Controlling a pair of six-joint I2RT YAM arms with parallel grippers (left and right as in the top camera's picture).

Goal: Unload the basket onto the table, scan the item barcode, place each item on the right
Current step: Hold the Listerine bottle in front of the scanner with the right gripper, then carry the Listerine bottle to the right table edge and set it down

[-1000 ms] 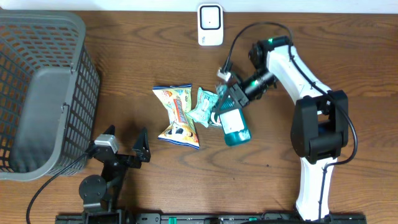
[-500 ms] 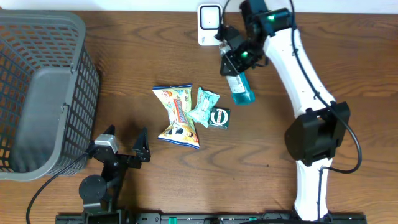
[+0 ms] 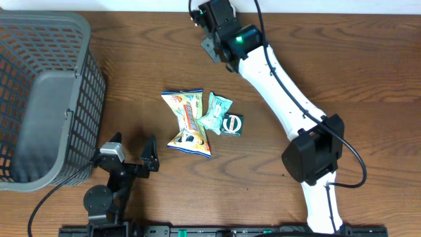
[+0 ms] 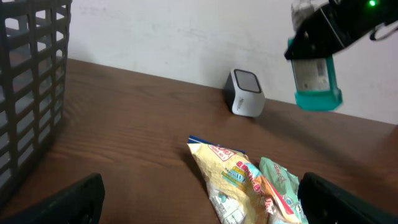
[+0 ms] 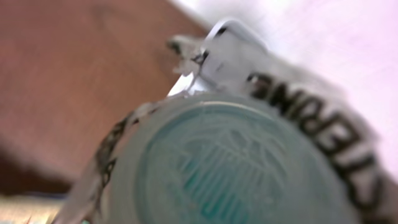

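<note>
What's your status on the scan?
Left gripper open, empty. Right gripper shut on bottle, held in air near scanner. Nothing between them; snack bags lie clear.

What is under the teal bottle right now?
The teal bottle hangs in the right gripper, off the table. The left wrist view shows wood table below it, with the scanner standing to its left. Overhead, the right arm covers both, so alignment is hidden.

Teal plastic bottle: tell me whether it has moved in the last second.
Yes. The right gripper carried the teal plastic bottle away from the yellow snack packet toward the far edge of the brown wooden table, near the white box-shaped scanner.
</note>
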